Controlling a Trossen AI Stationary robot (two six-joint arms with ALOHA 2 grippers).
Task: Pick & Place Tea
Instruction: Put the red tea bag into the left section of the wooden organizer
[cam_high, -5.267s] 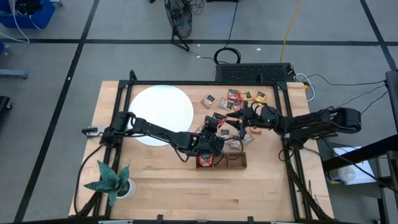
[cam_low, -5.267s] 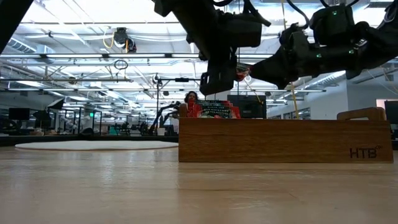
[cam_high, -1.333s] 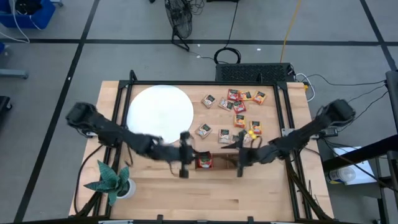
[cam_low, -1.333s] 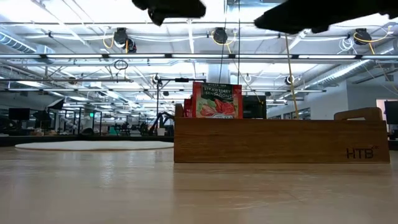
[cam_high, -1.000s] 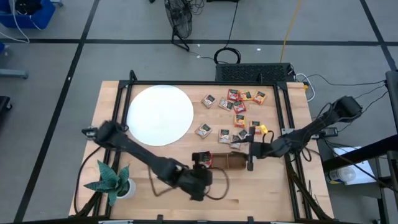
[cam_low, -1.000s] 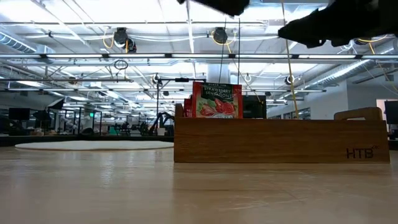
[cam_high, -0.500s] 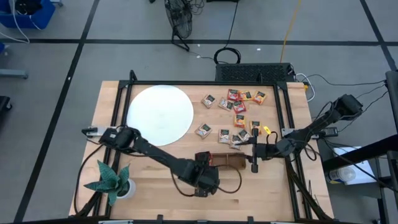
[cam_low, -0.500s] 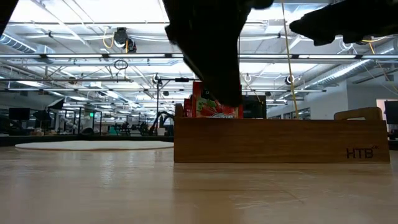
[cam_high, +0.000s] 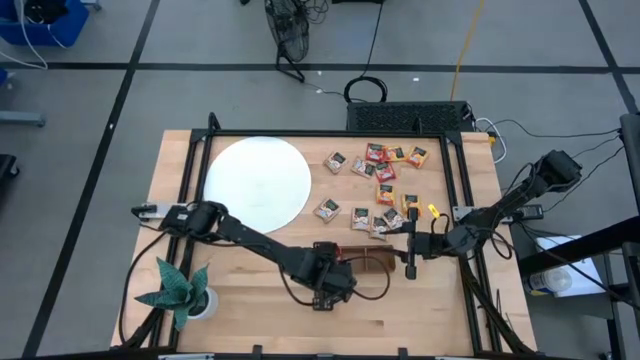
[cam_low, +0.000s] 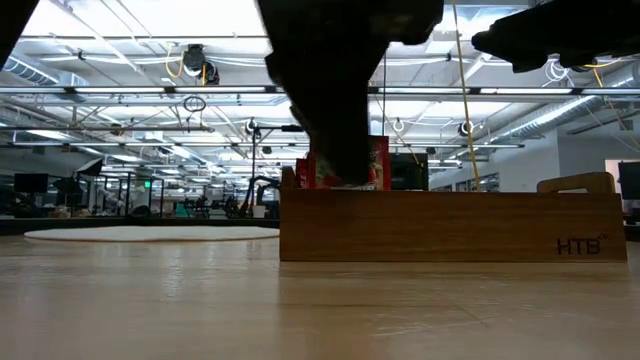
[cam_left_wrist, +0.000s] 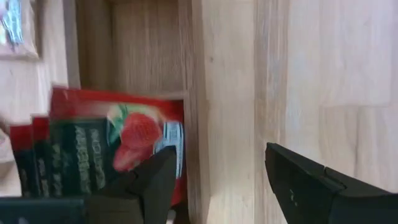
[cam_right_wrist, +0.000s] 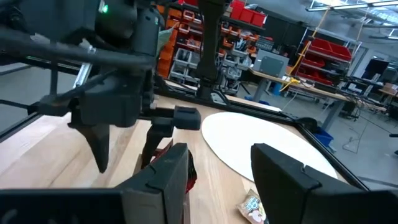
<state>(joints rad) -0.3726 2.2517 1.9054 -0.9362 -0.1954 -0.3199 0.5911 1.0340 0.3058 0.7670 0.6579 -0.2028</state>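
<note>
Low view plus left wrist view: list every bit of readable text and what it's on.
"HTB": mark at the lower right of the brown wooden three-compartment tray's front wall, low view.
Red strawberry-print tea sachets standing in the tray: dark label with white lettering, too blurred to read in the left wrist view.
Same red sachets in the low view: mostly hidden behind the dark left hand, no print readable.
Loose sachets on the table: too small to read.

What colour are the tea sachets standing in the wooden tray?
Red, with a strawberry picture; the left wrist view shows the sachets best.
</note>
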